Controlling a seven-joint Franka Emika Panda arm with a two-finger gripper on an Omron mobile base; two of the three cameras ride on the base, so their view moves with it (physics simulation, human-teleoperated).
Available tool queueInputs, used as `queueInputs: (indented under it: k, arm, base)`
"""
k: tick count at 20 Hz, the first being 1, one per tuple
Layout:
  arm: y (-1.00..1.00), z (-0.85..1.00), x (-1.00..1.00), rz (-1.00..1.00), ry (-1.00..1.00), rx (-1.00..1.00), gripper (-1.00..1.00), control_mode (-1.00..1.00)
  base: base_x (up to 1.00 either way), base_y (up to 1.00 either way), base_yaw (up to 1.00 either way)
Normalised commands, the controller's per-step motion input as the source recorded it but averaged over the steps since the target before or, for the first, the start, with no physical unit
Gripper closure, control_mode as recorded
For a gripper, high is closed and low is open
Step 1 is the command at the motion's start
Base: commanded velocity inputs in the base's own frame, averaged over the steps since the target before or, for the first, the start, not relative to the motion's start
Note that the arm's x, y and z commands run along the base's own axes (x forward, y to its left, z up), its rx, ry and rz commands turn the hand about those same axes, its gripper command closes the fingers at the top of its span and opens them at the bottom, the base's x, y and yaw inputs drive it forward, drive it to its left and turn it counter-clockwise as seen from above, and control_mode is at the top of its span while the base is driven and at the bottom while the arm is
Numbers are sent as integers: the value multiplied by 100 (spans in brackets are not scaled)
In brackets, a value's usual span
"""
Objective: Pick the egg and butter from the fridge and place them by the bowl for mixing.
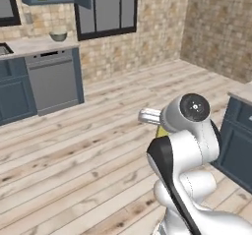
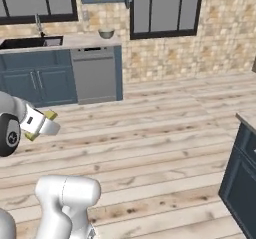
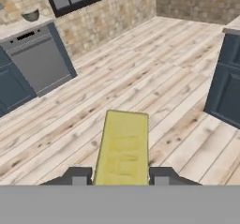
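My gripper is shut on the butter, a bright yellow stick that juts forward between the two dark fingertips, held high over the wooden floor. From the right base view, the butter pokes out on both sides of the gripper at the left edge. A sliver of the butter peeks from behind the white arm. The bowl, small and grey, stands on the far counter above the dishwasher. The egg and the fridge are out of view.
A grey dishwasher and dark blue base cabinets line the far wall, with a sink to their left. Another dark blue cabinet stands close on the right. Open wooden floor lies between.
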Motion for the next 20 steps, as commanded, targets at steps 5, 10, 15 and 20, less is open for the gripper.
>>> queueInputs:
  k: [5, 10, 15, 20]
  arm:
    - [0, 0, 0, 0, 0, 0, 100, 100]
    - [0, 0, 0, 0, 0, 0, 100, 100]
    - [0, 0, 0, 0, 0, 0, 100, 100]
    - [0, 0, 0, 0, 0, 0, 100, 100]
  base:
    - [100, -28, 5]
    - [100, -5, 24]
    - [100, -4, 34]
    - [100, -27, 17]
